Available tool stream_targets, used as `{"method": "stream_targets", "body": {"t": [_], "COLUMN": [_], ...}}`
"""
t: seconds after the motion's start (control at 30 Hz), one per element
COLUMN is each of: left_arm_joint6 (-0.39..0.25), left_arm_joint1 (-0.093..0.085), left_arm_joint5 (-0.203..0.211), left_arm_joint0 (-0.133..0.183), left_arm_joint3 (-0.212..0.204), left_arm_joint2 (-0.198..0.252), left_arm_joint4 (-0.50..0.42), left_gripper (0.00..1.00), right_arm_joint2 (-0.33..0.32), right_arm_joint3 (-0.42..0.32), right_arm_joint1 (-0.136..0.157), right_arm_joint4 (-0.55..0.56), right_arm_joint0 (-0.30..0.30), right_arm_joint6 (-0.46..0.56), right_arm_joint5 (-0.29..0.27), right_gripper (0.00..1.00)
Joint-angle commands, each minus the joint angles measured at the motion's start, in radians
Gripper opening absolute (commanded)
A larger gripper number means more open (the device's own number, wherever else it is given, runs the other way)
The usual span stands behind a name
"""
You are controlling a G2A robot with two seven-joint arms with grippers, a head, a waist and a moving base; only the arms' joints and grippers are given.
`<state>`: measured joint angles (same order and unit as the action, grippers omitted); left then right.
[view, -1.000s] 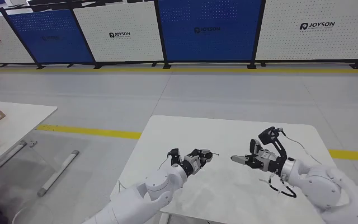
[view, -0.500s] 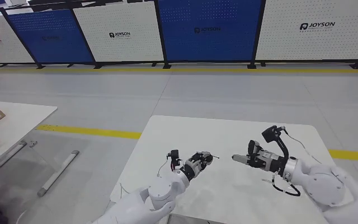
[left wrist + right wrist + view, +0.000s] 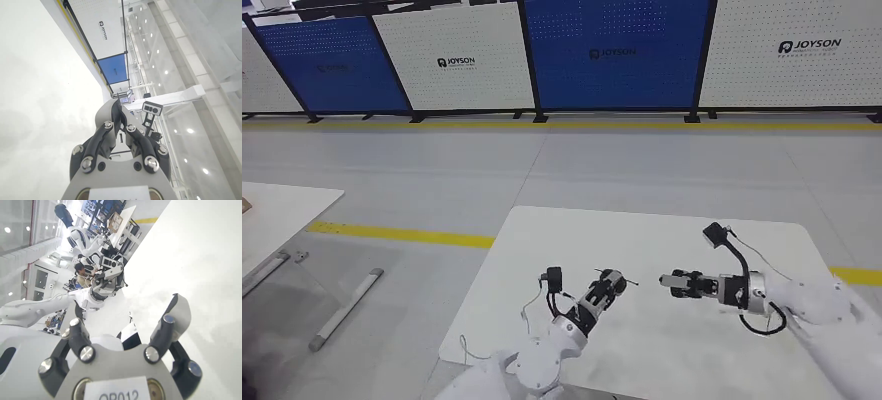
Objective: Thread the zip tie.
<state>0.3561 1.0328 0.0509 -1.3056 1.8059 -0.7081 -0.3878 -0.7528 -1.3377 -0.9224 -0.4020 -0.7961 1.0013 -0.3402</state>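
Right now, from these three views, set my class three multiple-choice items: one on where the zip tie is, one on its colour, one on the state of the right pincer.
1. Where is the zip tie?
A) lying on the floor
B) in the left pincer
C) in a person's hand

2. What colour is the zip tie?
A) black
B) yellow
C) red

3. How does the right pincer stand?
A) shut on the zip tie
B) shut on nothing
C) open, holding nothing

Answers:
1 B: the thin strip juts out from the shut left pincer in the left wrist view.
2 A: it shows as a dark line against the white table in the top view.
3 C: its fingers are spread wide in the right wrist view, with nothing held between them.
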Motion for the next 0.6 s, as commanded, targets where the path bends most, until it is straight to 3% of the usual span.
{"method": "stream_targets", "body": {"t": [0.0,0.33,0.43,0.57], "left_arm_joint6": [0.005,0.002,0.0,-0.018], "left_arm_joint1": [0.004,0.005,0.015,0.034], "left_arm_joint5": [-0.002,-0.001,-0.005,-0.048], "left_arm_joint0": [0.0,-0.001,-0.002,0.021], "left_arm_joint3": [0.002,0.001,-0.012,-0.046], "left_arm_joint2": [0.001,0.0,-0.01,-0.01], "left_arm_joint4": [-0.011,-0.014,-0.057,-0.138], "left_gripper": [0.0,0.0,0.0,0.0], "right_arm_joint2": [0.003,0.007,0.005,0.014], "right_arm_joint3": [0.003,-0.007,0.006,0.051], "right_arm_joint1": [-0.002,-0.003,-0.011,-0.035], "right_arm_joint4": [0.002,0.011,-0.016,-0.04], "right_arm_joint0": [0.005,-0.004,-0.011,-0.007], "right_arm_joint6": [-0.002,-0.004,0.038,0.075], "right_arm_joint5": [0.0,0.0,0.0,0.0], "right_gripper": [1.0,1.0,1.0,1.0]}}
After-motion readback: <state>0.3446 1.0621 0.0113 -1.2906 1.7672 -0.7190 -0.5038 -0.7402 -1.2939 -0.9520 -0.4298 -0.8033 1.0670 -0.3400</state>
